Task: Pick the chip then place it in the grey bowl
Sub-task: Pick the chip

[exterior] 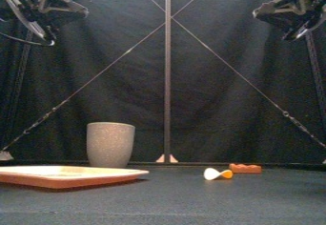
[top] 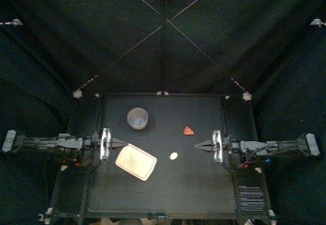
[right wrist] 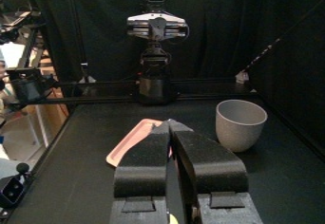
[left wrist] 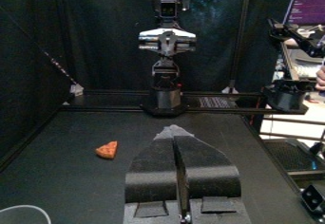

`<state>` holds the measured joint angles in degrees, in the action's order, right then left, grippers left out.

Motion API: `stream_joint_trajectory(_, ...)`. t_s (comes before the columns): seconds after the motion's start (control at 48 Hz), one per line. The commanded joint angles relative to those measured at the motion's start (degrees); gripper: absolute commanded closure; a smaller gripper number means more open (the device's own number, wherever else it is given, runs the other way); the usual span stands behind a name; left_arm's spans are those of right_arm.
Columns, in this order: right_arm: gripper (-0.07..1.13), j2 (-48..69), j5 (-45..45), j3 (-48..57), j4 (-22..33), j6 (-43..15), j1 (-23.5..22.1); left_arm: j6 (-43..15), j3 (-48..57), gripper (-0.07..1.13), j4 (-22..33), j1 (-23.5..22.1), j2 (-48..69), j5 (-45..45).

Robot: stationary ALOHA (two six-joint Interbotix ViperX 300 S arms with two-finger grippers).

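Though near right pincer, chip lies apart | jaws closed

We log the grey bowl as matt and speckled; the pink tray beside it smooth, plastic-looking; the table matt black.

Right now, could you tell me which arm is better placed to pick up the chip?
The right. In the top view the orange chip lies right of the table's middle, near the right gripper. The left gripper is clearly farther off, on the grey cup's side. Both have their jaws shut.
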<state>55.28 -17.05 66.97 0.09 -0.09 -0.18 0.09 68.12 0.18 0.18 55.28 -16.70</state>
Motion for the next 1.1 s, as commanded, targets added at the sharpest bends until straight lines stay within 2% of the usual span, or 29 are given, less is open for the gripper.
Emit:
stream_joint_trajectory(0.021,0.97,-2.37,0.00,0.18,0.09,0.00,-0.70,-0.18,-0.70,1.03,0.00,0.35,-0.53,-0.18)
stream_joint_trajectory(0.104,0.97,-5.98,0.53,0.70,0.26,0.44,-1.58,-0.26,-0.53,1.04,0.00,0.53,-0.53,-0.26)
stream_joint_trajectory(0.25,0.93,-14.24,3.43,-0.26,2.29,0.44,-6.06,-0.26,-0.26,1.03,0.00,1.05,-0.53,-0.26)
stream_joint_trajectory(0.458,0.73,-26.37,8.09,-2.55,10.37,0.26,-7.47,0.00,1.23,1.03,0.00,2.81,-0.53,-0.26)
stream_joint_trajectory(0.604,0.57,-33.13,10.20,-6.68,14.50,0.26,-6.59,0.09,1.76,1.03,0.79,3.43,-0.53,-0.26)
stream_joint_trajectory(0.812,0.28,-42.10,16.35,-13.54,15.91,0.26,-0.70,0.09,2.29,1.03,2.29,3.43,-0.53,-0.26)
stream_joint_trajectory(0.979,0.22,-47.90,23.99,-18.28,17.40,0.26,2.20,0.09,2.72,1.03,2.81,3.96,-0.53,-0.26)
stream_joint_trajectory(1.104,0.22,-51.86,32.87,-22.32,21.71,-0.09,3.52,0.09,2.99,1.03,2.81,4.31,-0.53,-0.26)
